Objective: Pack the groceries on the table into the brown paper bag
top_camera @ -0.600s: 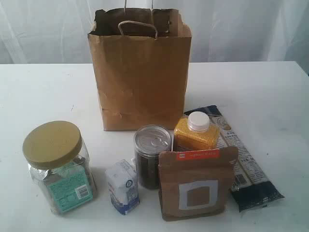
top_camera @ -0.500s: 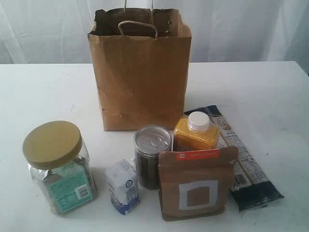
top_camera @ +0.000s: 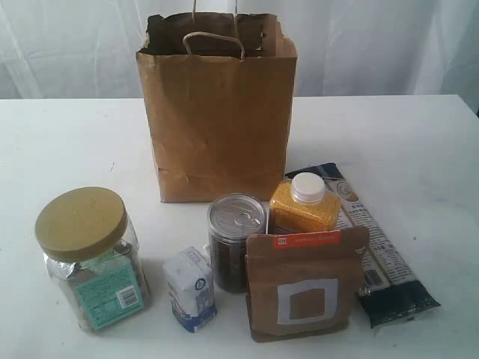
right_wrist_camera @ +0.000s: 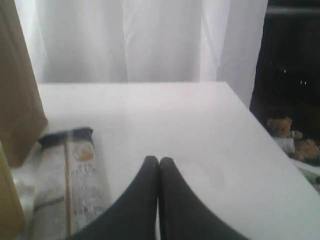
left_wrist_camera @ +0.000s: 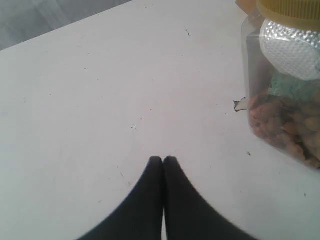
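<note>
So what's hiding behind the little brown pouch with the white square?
Behind the brown pouch stands the yellow bottle with white cap; only its top half shows. The pull-tab can is partly covered too. The bottle's bottom is hidden.

Brown paper bag (top_camera: 217, 112) upright, upper centre. Lower frame, on table (top_camera: 60, 142): clear jar (top_camera: 90, 258) left, carton (top_camera: 191, 289), can (top_camera: 236, 241), yellow bottle (top_camera: 303, 203), brown pouch (top_camera: 305, 284), dark packet (top_camera: 382, 262) right.

Left gripper (left_wrist_camera: 163, 159) over table (left_wrist_camera: 100, 100); jar (left_wrist_camera: 285, 115) stands near, ahead and off to one side. Right gripper (right_wrist_camera: 159, 159): long packet (right_wrist_camera: 75, 185) lies alongside, paper bag (right_wrist_camera: 15, 85) beyond it.
</note>
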Motion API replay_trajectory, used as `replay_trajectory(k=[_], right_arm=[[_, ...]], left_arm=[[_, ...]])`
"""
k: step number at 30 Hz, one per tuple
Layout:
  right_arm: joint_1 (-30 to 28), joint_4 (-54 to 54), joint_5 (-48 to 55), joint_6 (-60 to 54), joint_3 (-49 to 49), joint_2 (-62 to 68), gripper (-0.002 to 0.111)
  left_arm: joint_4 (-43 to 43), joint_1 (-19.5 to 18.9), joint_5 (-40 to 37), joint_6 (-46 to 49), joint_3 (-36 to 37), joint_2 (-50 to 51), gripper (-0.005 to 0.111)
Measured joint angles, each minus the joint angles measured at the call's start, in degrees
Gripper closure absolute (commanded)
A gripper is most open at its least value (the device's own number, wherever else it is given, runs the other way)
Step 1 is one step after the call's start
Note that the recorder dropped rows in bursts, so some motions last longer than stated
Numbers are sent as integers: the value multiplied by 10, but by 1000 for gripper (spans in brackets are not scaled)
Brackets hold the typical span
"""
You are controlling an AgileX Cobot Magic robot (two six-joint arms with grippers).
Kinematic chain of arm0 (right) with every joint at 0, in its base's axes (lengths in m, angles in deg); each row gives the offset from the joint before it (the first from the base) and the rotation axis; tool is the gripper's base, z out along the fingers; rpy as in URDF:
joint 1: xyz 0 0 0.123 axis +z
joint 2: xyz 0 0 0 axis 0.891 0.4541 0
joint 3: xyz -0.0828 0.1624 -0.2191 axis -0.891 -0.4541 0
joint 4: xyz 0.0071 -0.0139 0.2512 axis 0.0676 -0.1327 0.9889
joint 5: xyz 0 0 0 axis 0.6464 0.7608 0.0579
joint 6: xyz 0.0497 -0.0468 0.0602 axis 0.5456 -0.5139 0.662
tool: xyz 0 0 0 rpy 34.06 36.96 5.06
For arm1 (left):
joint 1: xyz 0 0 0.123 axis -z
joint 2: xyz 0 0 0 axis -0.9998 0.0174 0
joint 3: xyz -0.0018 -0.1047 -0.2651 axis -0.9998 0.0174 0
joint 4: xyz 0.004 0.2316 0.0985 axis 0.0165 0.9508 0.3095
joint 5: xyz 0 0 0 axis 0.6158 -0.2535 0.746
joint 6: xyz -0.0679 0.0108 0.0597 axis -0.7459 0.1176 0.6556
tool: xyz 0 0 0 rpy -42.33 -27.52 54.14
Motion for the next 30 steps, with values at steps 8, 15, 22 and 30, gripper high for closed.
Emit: replay_trajectory(k=[8,15,22,30], right_arm=[[0,10,-299,-12,0,0,108],[0,102,-449,-19,0,-1,108],[0,159,-463,-25,13,-1,108],[0,163,-525,-25,188,55,108]], left_arm=[[0,0,0,0,0,0,107],[0,0,0,0,0,0,107],[0,0,0,0,0,0,107],[0,0,0,0,0,0,107]])
